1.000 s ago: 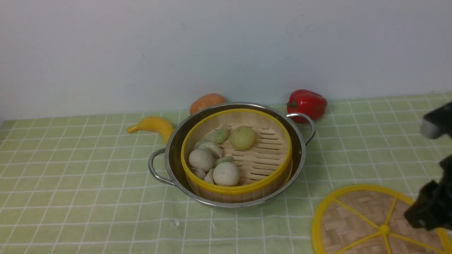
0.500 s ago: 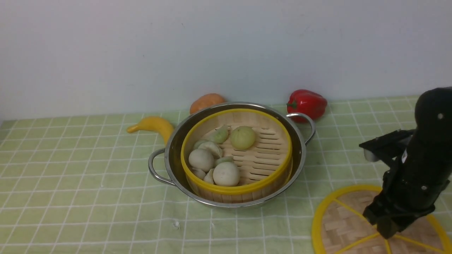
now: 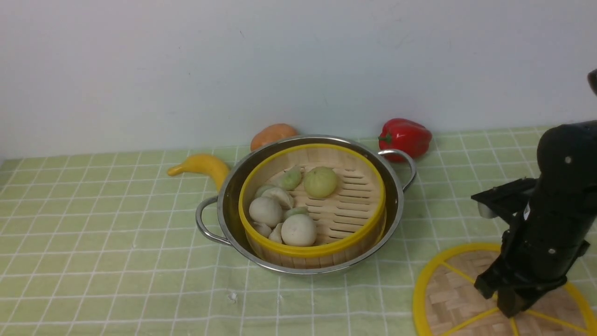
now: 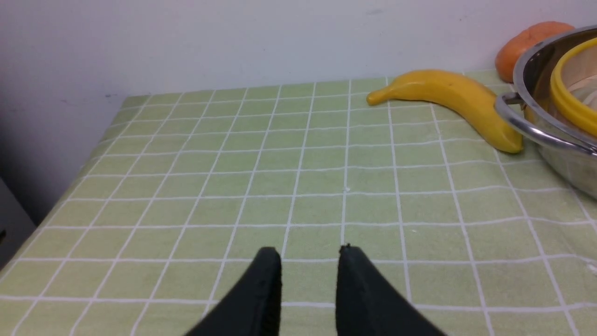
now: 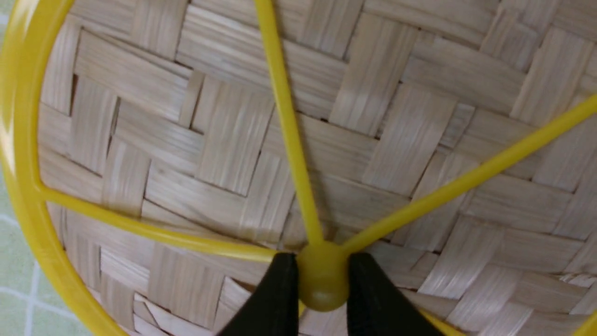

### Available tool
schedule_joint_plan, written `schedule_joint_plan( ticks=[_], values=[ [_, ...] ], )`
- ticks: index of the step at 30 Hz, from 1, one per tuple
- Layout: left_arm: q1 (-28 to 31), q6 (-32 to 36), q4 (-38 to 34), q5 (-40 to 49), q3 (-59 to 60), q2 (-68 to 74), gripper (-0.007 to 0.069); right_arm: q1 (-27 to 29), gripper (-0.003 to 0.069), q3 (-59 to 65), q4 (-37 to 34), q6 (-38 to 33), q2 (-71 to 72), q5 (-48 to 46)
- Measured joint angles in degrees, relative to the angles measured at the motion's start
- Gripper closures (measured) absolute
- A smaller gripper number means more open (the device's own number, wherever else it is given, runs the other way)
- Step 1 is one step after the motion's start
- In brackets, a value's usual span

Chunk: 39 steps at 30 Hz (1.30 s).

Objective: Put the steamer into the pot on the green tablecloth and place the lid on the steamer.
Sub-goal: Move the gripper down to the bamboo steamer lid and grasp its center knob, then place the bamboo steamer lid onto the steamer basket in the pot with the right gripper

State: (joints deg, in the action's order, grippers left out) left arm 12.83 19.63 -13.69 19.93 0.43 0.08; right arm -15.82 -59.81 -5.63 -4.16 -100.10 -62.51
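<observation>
- The pot (image 3: 232,200) stands on the green tablecloth (image 3: 116,224), near the middle of the table and towards the wall; its two wire handles point left-front and right-rear.
- The steamer (image 3: 311,252) sits inside the pot, upright, its yellow rim just within the steel rim; pale buns and dumplings (image 3: 298,229) lie on its slatted floor, mostly on the left half.
- The lid (image 3: 447,289) lies flat on the cloth at the front right, well apart from the pot; the steamer is uncovered.
- The right gripper (image 3: 510,308) points down onto the lid's centre; in the right wrist view its two black fingers (image 5: 280,298) press against either side of the yellow knob (image 5: 322,280), closed narrowly on it (the lid itself rests on the cloth).
- The left gripper (image 4: 310,256) hovers over bare cloth to the left of the pot; its fingers stand moderately apart with nothing between them.
- A banana (image 3: 203,165) lies just beside the pot's left rear; an orange rounded fruit (image 3: 273,134) sits behind the pot by the wall; a red bell pepper (image 3: 406,137) rests just behind the right handle.
</observation>
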Motion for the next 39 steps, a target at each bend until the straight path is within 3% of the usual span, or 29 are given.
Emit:
schedule_joint_plan(
  ticks=[6,12,15,19,24,39],
  values=[
    [0.00,0.00,0.00,0.00,0.00,0.00,0.0433,-0.29,0.0513,-4.61,-0.23,0.52,9.82,0.94],
    [0.00,0.00,0.00,0.00,0.00,0.00,0.0429,-3.48,0.0513,-14.23,-6.67,-10.15,14.99,2.23],
    [0.00,0.00,0.00,0.00,0.00,0.00,0.0423,-8.07,0.0513,-20.22,-11.50,-19.13,11.69,3.69],
    [0.00,0.00,0.00,0.00,0.00,0.00,0.0423,-12.68,0.0513,-25.80,-12.27,-22.99,5.86,5.88],
    [0.00,0.00,0.00,0.00,0.00,0.00,0.0423,-15.89,0.0513,-33.14,-8.55,-23.15,-3.58,7.76],
    [0.00,0.00,0.00,0.00,0.00,-0.10,0.0423,-16.08,0.0513,-34.48,-7.31,-23.15,-11.38,15.52]
  ],
)
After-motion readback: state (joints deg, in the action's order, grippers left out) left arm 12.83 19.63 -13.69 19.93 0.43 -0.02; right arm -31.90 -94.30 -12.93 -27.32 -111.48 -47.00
